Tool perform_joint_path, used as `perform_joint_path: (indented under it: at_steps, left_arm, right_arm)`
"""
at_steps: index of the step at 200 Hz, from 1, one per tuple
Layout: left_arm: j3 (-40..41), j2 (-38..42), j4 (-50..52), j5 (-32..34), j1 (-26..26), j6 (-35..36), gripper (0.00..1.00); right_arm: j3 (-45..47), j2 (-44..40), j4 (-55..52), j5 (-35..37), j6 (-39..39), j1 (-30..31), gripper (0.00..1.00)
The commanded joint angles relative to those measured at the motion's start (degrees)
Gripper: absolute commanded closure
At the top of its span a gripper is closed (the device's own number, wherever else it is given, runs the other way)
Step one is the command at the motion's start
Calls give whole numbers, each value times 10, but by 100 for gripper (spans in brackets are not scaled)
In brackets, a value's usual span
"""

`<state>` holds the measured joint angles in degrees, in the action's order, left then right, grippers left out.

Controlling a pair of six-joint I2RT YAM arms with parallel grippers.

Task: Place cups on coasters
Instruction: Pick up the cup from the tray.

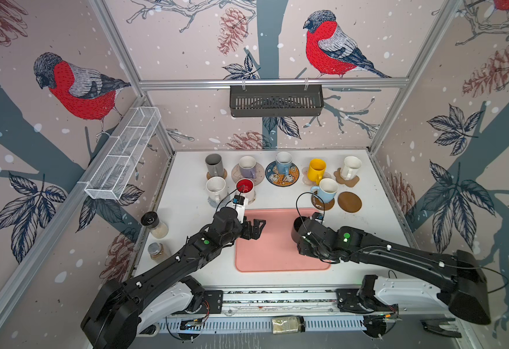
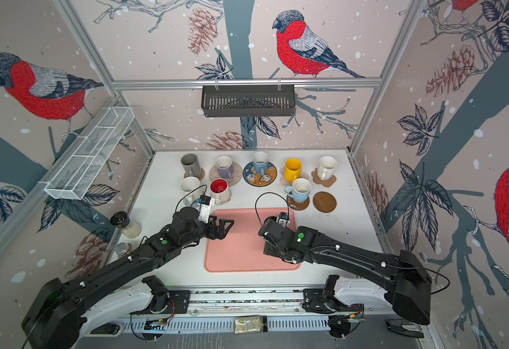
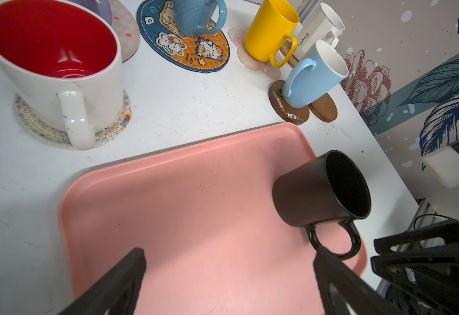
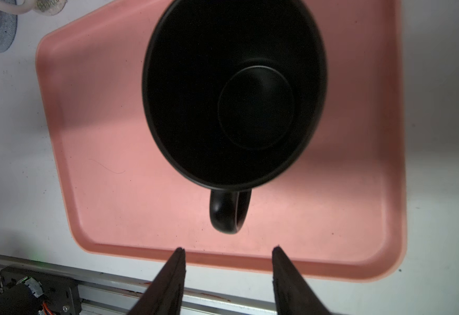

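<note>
A black cup (image 1: 297, 230) (image 3: 318, 188) stands upright on the right part of the pink tray (image 1: 277, 260). My right gripper (image 4: 228, 248) hovers above it, open. The cup's handle (image 4: 229, 212) lies just ahead of its fingertips, not between them. My left gripper (image 1: 257, 229) (image 3: 229, 251) is open and holds nothing over the tray's left part. One brown disc coaster (image 1: 349, 201) is bare. Beside it a light blue cup (image 1: 325, 190) sits on another brown disc. Grey (image 1: 214, 164), lavender (image 1: 247, 167), blue (image 1: 283, 163), yellow (image 1: 316, 170), white (image 1: 351, 167) (image 1: 216, 189) and red-inside (image 1: 245, 187) cups stand on coasters.
Two spice jars (image 1: 154, 225) (image 1: 156, 250) stand at the table's left edge. A white wire basket (image 1: 123, 154) hangs on the left wall and a black basket (image 1: 276, 104) on the back rail. Another jar (image 1: 288, 324) lies on the front rail.
</note>
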<state>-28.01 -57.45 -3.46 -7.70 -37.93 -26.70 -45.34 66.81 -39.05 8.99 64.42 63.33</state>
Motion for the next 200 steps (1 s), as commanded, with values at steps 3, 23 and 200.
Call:
perform_joint_path:
  at_steps: [3,23,200]
  left_arm:
    - [-7,3,-8,-7,1,5,3]
    - [-7,6,-8,-7,1,5,3]
    - [6,-3,-18,-7,1,8,3]
  right_arm:
    - [-10,25,28,-6,-12,-6,47]
    - [-18,46,29,-5,-22,-12,47]
    - [-31,153,28,15,-95,-66,63]
